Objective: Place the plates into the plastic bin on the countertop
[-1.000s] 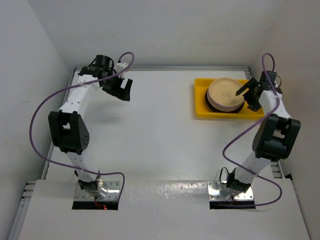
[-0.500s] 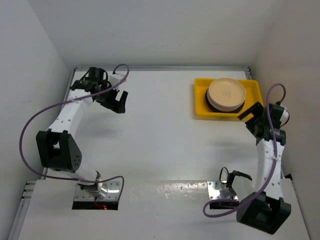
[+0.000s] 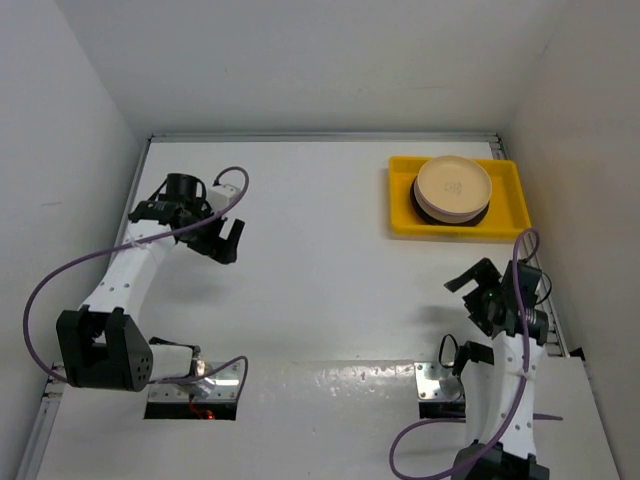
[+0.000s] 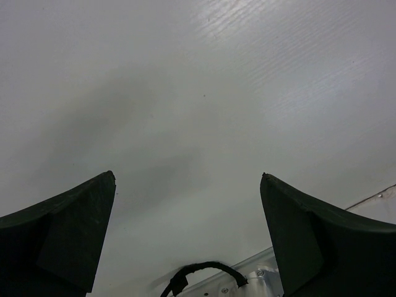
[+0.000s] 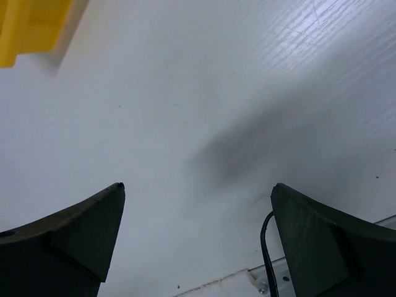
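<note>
Plates (image 3: 453, 186) stacked in bin (image 3: 402, 215), well apart fr. both open jaws.

The plates (image 3: 453, 187) stand in one stack, a cream one on top, inside the yellow bin (image 3: 400, 225). The bin lies flat at the far right of the white worktop (image 3: 320, 260).

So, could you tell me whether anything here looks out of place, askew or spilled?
Nothing stands out. The plates sit in one tidy stack inside the plastic bin, nothing lies loose on the countertop, and the left gripper and right gripper both hang open and empty, away from the bin.
</note>
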{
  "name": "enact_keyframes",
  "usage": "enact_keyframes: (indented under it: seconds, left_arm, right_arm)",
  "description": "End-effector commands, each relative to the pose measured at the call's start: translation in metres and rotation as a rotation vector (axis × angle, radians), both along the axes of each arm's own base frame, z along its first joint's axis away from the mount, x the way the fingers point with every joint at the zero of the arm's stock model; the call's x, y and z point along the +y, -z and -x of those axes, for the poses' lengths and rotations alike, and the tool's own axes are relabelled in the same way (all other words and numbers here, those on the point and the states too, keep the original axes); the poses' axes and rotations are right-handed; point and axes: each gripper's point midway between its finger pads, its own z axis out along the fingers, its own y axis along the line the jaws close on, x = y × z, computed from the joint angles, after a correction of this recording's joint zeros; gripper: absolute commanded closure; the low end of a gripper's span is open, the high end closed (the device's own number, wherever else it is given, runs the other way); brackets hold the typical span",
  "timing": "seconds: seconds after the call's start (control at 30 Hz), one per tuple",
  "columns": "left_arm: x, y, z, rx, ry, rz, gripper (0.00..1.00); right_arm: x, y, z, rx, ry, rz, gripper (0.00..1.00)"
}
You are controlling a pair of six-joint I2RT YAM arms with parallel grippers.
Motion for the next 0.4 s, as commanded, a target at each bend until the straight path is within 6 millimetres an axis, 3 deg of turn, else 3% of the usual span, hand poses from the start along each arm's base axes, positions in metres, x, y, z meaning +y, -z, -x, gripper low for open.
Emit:
enact_keyframes:
  seconds: [0.0,0.37]
  left_arm:
    - [0.008,-0.013,-0.001,-0.07,-0.016,-0.019,0.0]
    - [0.008,-0.016,0.0,-0.092,-0.017,-0.018,0.0]
  right_arm:
    - [0.004,-0.009,0.001,-0.024,-0.036,0.003,0.0]
    - [0.015,-0.037,-0.012,-0.147,-0.17,0.011,0.0]
